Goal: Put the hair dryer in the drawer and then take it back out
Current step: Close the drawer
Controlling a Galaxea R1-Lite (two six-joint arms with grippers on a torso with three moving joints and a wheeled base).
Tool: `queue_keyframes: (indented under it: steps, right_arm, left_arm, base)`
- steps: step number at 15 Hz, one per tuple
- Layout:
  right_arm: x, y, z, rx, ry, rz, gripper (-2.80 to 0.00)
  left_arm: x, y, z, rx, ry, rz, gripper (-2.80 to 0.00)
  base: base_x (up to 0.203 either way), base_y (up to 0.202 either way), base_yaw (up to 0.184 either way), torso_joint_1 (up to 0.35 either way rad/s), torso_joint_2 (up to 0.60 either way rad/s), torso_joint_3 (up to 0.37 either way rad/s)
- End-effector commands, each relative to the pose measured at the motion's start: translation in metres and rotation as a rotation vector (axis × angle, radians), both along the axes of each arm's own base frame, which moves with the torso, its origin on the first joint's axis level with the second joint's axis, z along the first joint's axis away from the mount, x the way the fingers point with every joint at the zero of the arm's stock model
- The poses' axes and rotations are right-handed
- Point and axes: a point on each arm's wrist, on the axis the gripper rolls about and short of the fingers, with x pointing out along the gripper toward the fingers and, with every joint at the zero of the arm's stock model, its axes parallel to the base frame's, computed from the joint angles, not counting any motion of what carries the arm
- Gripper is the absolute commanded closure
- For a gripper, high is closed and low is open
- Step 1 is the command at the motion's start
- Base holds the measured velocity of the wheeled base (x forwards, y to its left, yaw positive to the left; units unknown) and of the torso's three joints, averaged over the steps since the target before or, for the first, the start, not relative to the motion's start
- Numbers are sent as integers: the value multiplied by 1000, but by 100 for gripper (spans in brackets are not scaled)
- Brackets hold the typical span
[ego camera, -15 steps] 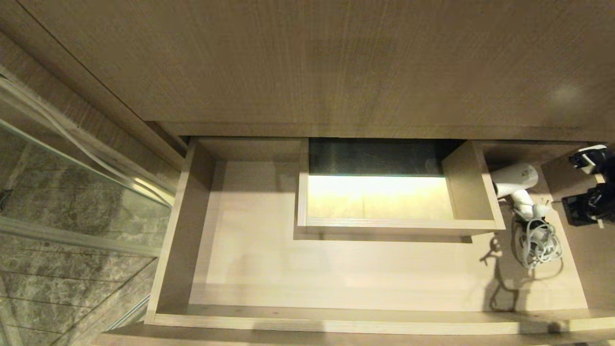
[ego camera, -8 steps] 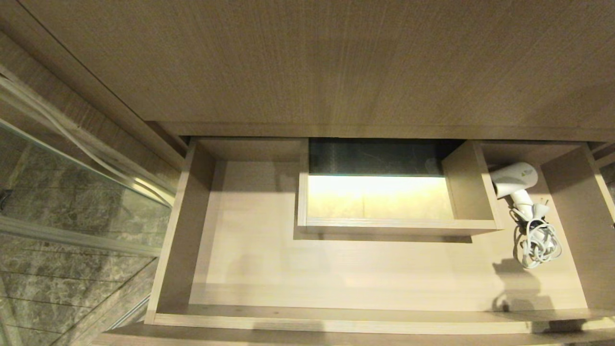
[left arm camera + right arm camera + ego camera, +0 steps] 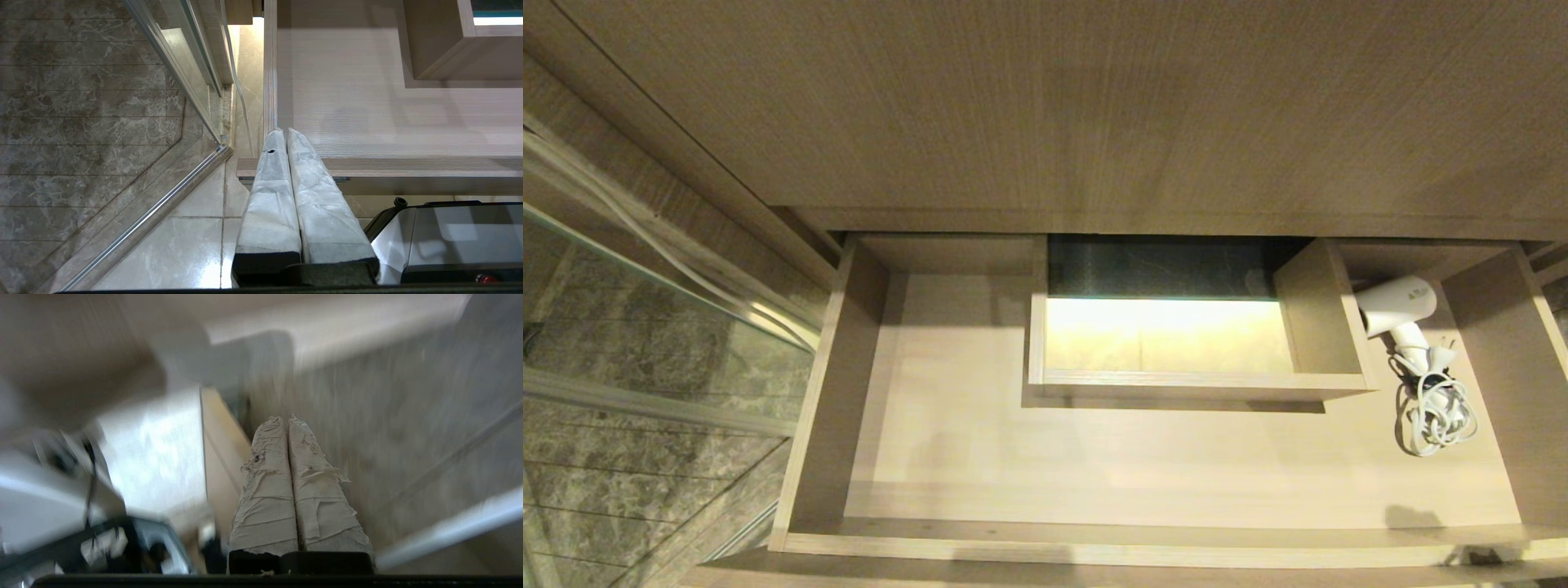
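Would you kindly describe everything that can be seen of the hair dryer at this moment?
The hair dryer is white, apparently plastic, with a thick rounded barrel and a slimmer white handle angling off it. Its pale cord lies bundled in loose loops beyond the handle, the plug resting beside them. It lies on its side on the pale floor of the open drawer, in the right end compartment, close to the boxed cutout's wall; whether it touches that wall cannot be told. Neither gripper is touching it.

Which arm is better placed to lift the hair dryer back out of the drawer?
The right, probably. The hair dryer lies at the right end of the drawer. The left gripper is shut above the drawer's left front corner, far from it.
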Motion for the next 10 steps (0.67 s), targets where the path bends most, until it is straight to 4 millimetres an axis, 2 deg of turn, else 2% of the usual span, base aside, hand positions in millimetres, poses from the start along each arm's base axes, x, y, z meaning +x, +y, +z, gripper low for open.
queue_keyframes:
  steps: [1,4,10]
  right_arm:
    - [-5,1,-6,20,40,-12,0]
    - [-2,-1,-11,45,71,-10,0]
    - [17,-12,-17,60,88,-6,0]
  left_arm:
    - [0,0,0,0,1,0,0]
    - [0,0,0,0,0,0,0]
    - [0,0,0,0,0,-1,0]
  base:
    - [0,0,0,0,0,0]
    - [0,0,0,0,0,0]
    - [0,0,0,0,0,0]
